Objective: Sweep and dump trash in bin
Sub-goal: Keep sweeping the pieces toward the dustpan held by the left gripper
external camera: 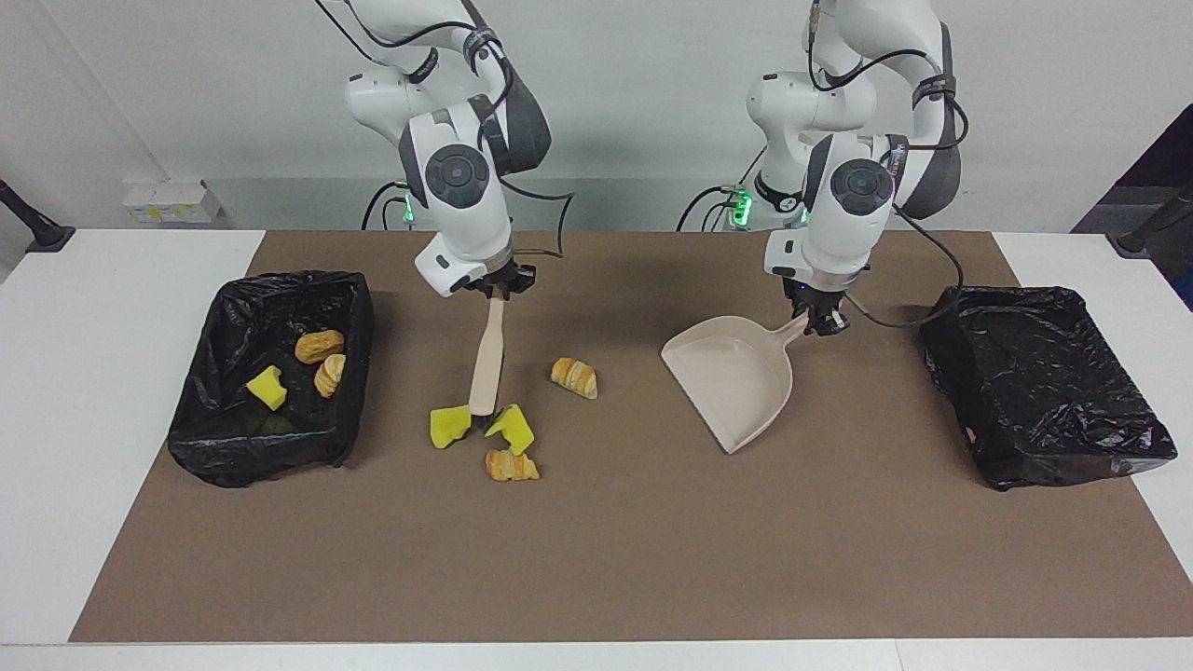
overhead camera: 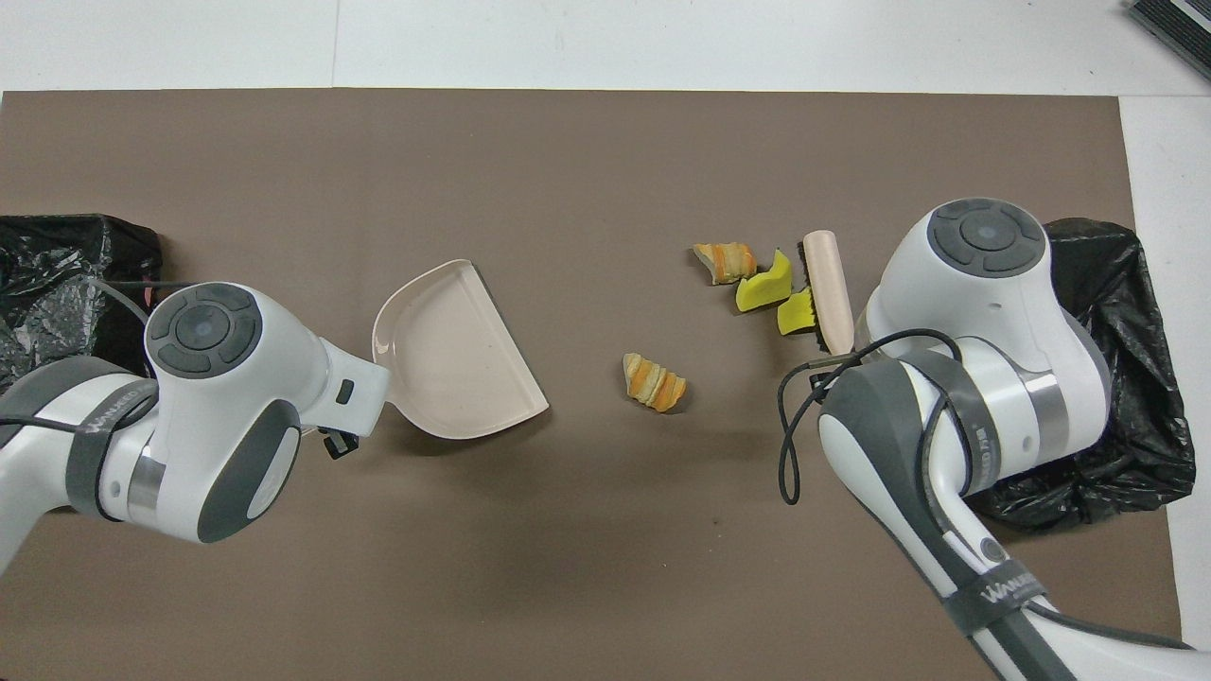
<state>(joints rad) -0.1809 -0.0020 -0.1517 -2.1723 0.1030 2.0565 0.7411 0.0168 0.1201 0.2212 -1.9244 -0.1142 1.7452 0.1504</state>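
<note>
My right gripper (external camera: 499, 284) is shut on the handle of a beige brush (external camera: 486, 359). The brush's bristle end rests on the mat between two yellow sponge chunks (external camera: 449, 426) (external camera: 512, 429). A bread piece (external camera: 511, 465) lies just farther from the robots than these. Another bread piece (external camera: 574, 376) lies alone toward the dustpan. My left gripper (external camera: 825, 321) is shut on the handle of the beige dustpan (external camera: 736, 387), whose pan is empty. In the overhead view the brush (overhead camera: 828, 288) touches a sponge chunk (overhead camera: 797, 312).
A black-lined bin (external camera: 289, 278) at the right arm's end of the table holds two bread pieces and one yellow chunk. A second black-lined bin (external camera: 1039, 382) stands at the left arm's end. A brown mat (external camera: 606, 559) covers the table.
</note>
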